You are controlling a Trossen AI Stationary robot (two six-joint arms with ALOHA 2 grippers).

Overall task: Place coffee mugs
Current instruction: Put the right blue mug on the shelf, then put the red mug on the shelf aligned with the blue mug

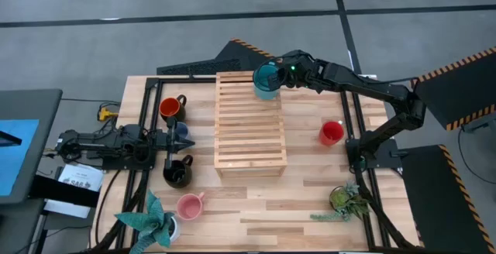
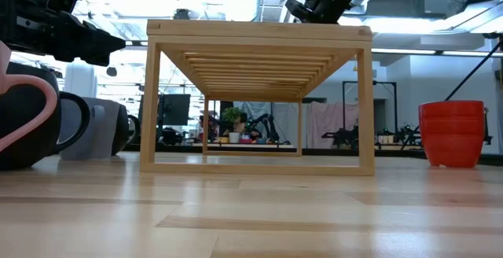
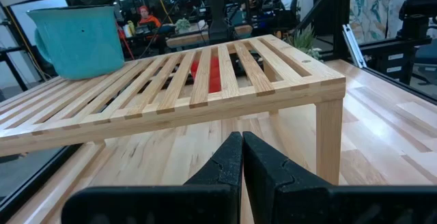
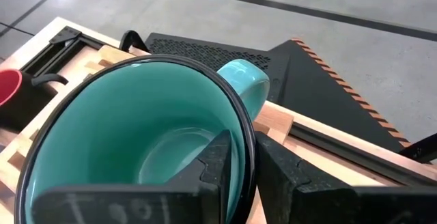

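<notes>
A teal mug [image 1: 266,81] stands on the far right corner of a slatted wooden rack [image 1: 249,126]; my right gripper [image 1: 276,74] is shut on it. The mug [image 3: 78,38] stands upright on the slats in the left wrist view. A red mug [image 1: 331,132] stands on the table right of the rack. To the rack's left stand a black mug with orange inside [image 1: 170,108], a grey-blue mug [image 1: 180,130], an all-black mug [image 1: 177,172] and a pink mug [image 1: 190,204]. My left gripper [image 1: 186,141] hovers shut by the grey-blue mug, touching nothing. My right gripper holds the teal mug by its rim and wall [image 4: 240,132] close beside the handle [image 4: 247,80]. One finger [image 4: 217,162] is inside the mug and one [image 4: 280,173] outside. The fingers come slanting down from the table's right. The mug is upright, its base on the rack's slats.
Two small potted plants stand near the table's near edge, one at the left [image 1: 151,219] and one at the right [image 1: 345,200]. The rack's slatted top [image 3: 205,74] is bare apart from the teal mug. Bare table lies under and in front of the rack.
</notes>
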